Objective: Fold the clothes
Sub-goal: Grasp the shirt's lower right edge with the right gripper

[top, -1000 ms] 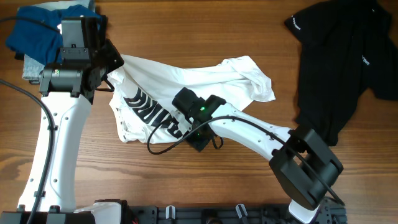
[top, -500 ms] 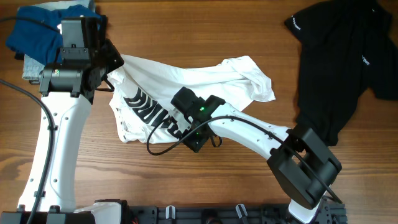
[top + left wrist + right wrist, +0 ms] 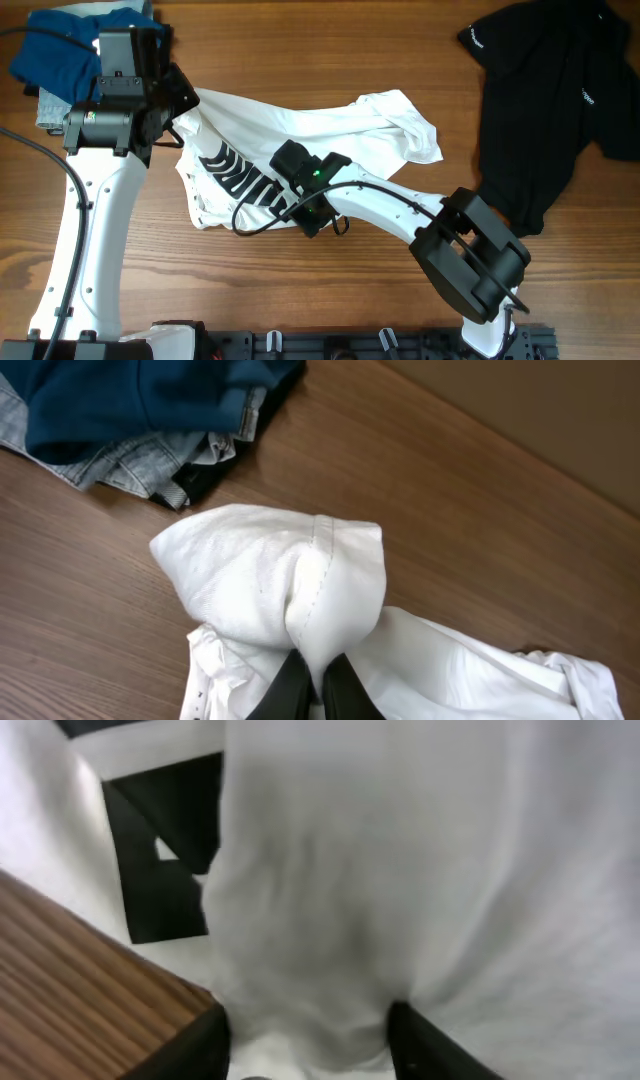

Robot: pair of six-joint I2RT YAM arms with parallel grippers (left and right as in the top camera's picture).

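The white T-shirt [image 3: 300, 125] with a black striped print [image 3: 240, 172] lies crumpled across the table's middle-left. My left gripper [image 3: 176, 122] is shut on the shirt's upper-left end; in the left wrist view its fingers [image 3: 290, 690] pinch a puffed fold of white T-shirt [image 3: 270, 575]. My right gripper [image 3: 290, 172] hovers low over the print. In the right wrist view the right gripper [image 3: 310, 1030] stands open, with white T-shirt fabric [image 3: 330, 900] bulging between its fingers [image 3: 200, 1045]. The black top [image 3: 545, 100] lies spread at the far right.
A pile of blue and denim clothes [image 3: 60, 55] sits at the back left corner, just behind my left gripper, and shows as the blue and denim pile [image 3: 130, 410] in the left wrist view. Bare wood table [image 3: 300, 40] surrounds the shirt.
My right arm has come down a little over the shirt's print, its elbow following. The left gripper and its hold on the shirt have not moved.
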